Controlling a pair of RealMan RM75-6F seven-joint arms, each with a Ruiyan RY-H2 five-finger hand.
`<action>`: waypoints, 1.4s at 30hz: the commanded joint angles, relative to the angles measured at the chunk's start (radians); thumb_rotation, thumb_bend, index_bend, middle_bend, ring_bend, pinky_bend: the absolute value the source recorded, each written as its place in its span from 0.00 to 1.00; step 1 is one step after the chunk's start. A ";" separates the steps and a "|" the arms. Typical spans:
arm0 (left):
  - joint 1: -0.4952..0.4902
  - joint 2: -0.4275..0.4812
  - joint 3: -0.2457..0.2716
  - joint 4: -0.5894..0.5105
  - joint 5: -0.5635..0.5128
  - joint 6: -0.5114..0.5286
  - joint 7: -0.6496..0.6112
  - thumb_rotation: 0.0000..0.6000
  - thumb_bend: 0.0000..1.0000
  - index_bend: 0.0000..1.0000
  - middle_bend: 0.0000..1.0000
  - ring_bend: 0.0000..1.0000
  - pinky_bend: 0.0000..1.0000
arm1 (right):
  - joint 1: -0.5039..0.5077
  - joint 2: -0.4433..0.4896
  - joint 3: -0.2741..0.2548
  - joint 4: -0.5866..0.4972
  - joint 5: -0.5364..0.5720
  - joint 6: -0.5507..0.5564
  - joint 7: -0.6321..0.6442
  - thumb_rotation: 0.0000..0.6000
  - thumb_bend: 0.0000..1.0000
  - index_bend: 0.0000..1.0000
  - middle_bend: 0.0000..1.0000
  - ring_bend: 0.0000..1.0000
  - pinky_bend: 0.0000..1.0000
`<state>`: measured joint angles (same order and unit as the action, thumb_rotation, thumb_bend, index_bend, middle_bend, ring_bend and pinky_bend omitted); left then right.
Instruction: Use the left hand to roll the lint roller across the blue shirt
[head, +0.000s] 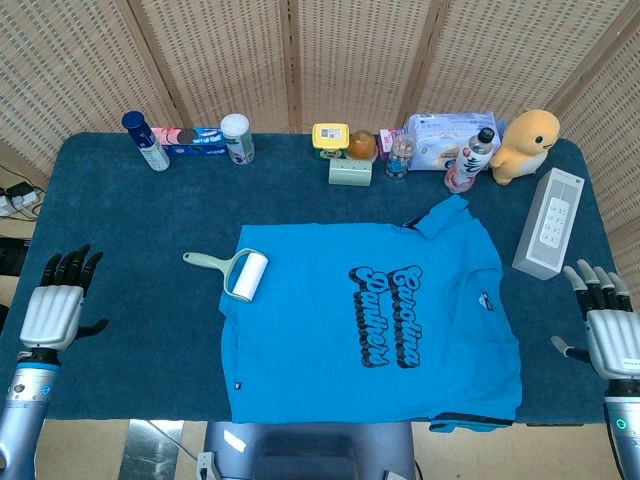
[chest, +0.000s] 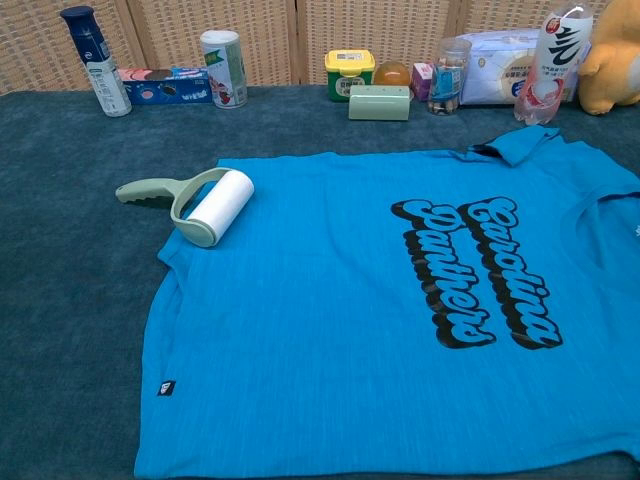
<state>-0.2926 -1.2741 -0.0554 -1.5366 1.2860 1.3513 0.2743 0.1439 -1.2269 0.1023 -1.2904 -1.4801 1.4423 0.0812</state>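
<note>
Currently on the worktop (head: 120, 300), covered in dark blue cloth:

Blue shirt (head: 330, 330): spread flat at the middle, printed lettering facing up, collar toward the robot's right, one edge hanging slightly over the near side.

Lint roller (head: 235, 272): lying at the shirt's left corner; white roll resting on the shirt's edge, pale green handle pointing left onto the bare cloth. Nothing is touching it.

Left hand (head: 55, 310): at the near left edge of the worktop, well apart from the roller, fingers straight and spread, holding nothing.

Right hand (head: 610, 325): at the near right edge, fingers likewise extended and apart, holding nothing. Neither hand appears in the chest view.

Back row, left to right: blue spray can (head: 145, 140), flat blue box (head: 195, 140), white canister (head: 237, 138), yellow-lidded tub (head: 330, 140), pale green case (head: 350, 171), small jar (head: 400, 157), pack of wipes (head: 445, 135), drink bottle (head: 470, 160), yellow plush duck (head: 528, 143).

White rectangular box (head: 548, 222): lying right of the shirt, near the duck.

Wicker screen (head: 320, 60): standing behind the worktop.
</note>
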 joint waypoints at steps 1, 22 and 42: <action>0.001 -0.001 -0.003 0.003 0.002 0.002 0.001 1.00 0.03 0.00 0.00 0.00 0.01 | 0.005 0.001 -0.009 0.007 -0.015 0.000 0.019 1.00 0.00 0.05 0.00 0.00 0.00; -0.342 -0.041 -0.024 0.370 0.186 -0.513 -0.487 1.00 0.03 0.00 0.00 0.00 0.01 | -0.007 0.030 0.002 -0.036 0.007 0.010 0.052 1.00 0.00 0.06 0.00 0.00 0.00; -0.581 -0.239 0.096 0.676 0.380 -0.664 -0.860 1.00 0.03 0.00 0.06 0.00 0.01 | -0.003 0.024 0.014 -0.027 0.049 -0.022 0.044 1.00 0.00 0.06 0.00 0.00 0.00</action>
<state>-0.8661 -1.5065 0.0333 -0.8661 1.6612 0.6932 -0.5772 0.1404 -1.2029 0.1171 -1.3166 -1.4309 1.4209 0.1240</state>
